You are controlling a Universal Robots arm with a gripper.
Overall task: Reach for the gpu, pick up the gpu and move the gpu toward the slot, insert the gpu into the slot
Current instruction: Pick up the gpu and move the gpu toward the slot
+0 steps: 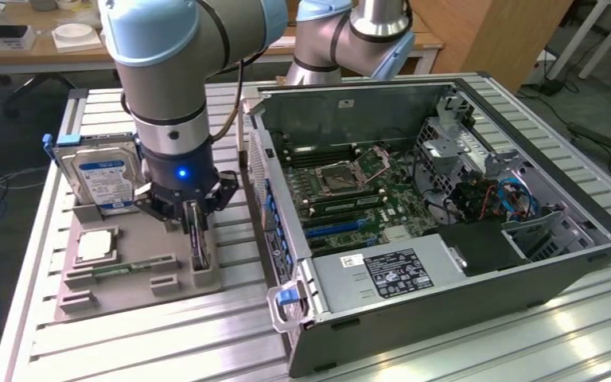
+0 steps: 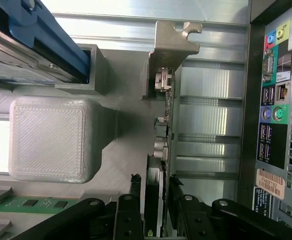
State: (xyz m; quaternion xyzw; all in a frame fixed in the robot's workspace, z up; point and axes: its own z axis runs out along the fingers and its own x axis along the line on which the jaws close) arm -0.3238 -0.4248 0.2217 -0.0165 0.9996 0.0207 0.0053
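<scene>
Nearest in the exterior view, the open computer case (image 1: 444,318) lies on the slatted metal surface (image 1: 125,350). It has a blue handle (image 1: 284,301) at its near corner and a power supply (image 1: 391,270) whose black label carries white print too small to read.

On the exterior view's left, a grey holder tray (image 1: 104,306) carries a slim green memory stick (image 1: 130,269) and a square silver processor (image 1: 93,247). Just behind them the gripper (image 1: 194,231) hangs low over the tray, its fingers (image 2: 134,190) pinching the gpu (image 2: 158,150) from both faces. The gpu stands on edge in the tray's cradle, its metal bracket (image 2: 172,45) at the end away from the fingers.

Beside the card in the wrist view is the case's rear panel (image 2: 273,115), with coloured jacks and a peach barcode sticker (image 2: 270,182) (it appears to read "FH6S132").

Farther back on the tray, a hard drive (image 1: 104,179) stands upright in a blue frame; its blue-and-white label cannot be read. The case's side wall (image 1: 268,199) stands between the tray and the blue slot (image 1: 330,228). The slot lies on the green motherboard (image 1: 359,199), well apart from the gpu and near the silver processor socket (image 1: 348,169). Farthest off is a wooden desk (image 1: 29,48).
</scene>
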